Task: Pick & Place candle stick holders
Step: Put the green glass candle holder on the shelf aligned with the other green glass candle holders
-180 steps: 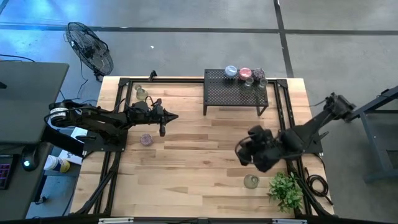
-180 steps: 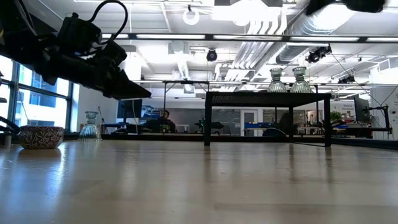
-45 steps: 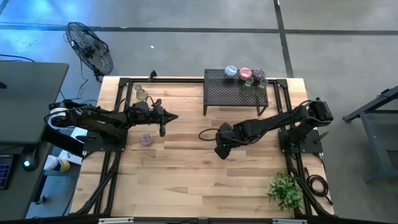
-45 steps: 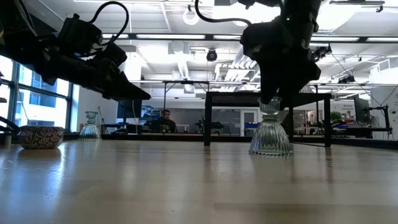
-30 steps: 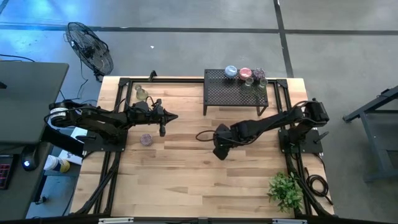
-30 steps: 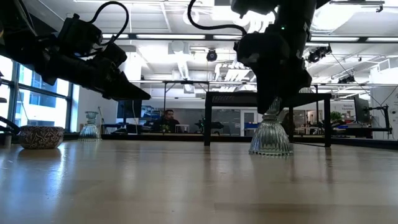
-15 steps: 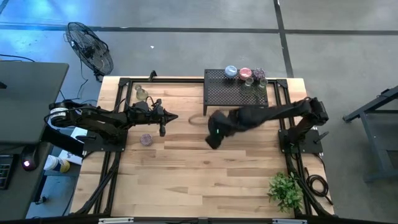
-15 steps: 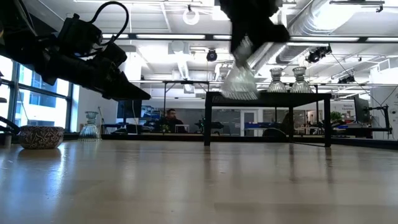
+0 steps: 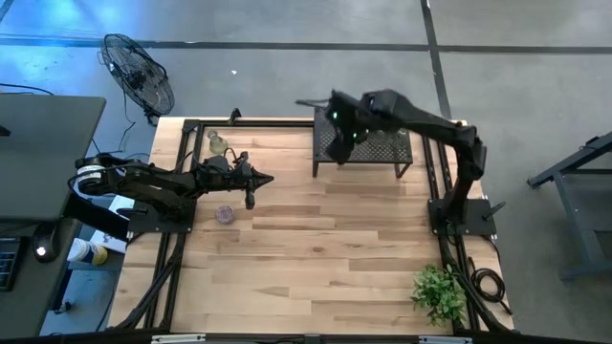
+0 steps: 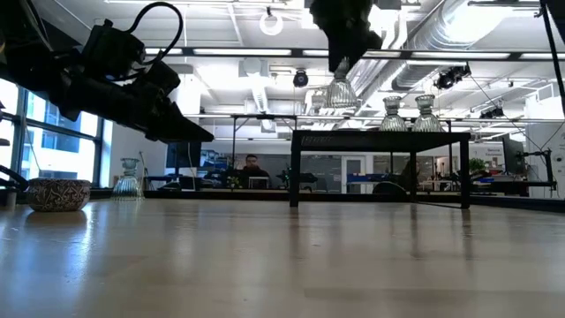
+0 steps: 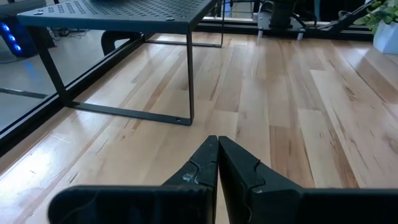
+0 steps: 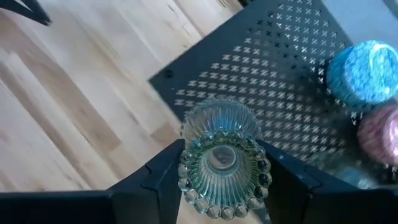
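Note:
My right gripper [image 9: 337, 132] is shut on a clear greenish ribbed glass holder [image 12: 217, 124], over the left end of the black perforated stand [image 9: 382, 150]. In the low view the holder [image 10: 340, 93] hangs above the stand top. A blue holder [image 12: 364, 71] and a pink one [image 12: 384, 134] stand on it. My left gripper [image 9: 251, 183] is shut and empty over the table's left part. A purple holder [image 9: 225, 214] stands on the table near it, an olive one [image 9: 218, 143] farther back. My right gripper pinches the holder's narrow beaded top [image 12: 186, 177] between its two fingers [image 12: 163, 171], one on either side. The fingers come from above, pointing down. The holder hangs upright below them, its flared base down, lifted clear above the stand.
Two more glass holders [image 10: 393, 113] show on the stand's right part in the low view. A green plant [image 9: 440, 291] stands at the near right corner. A fan [image 9: 139, 76] stands on the floor beyond the far left corner. Bare wood lies between the arms.
My right gripper, shut on the glass holder, has lifted it off the table's middle and carried it up and toward the far edge, over the stand's left end. The holder swung tilted on the way and now hangs upright.

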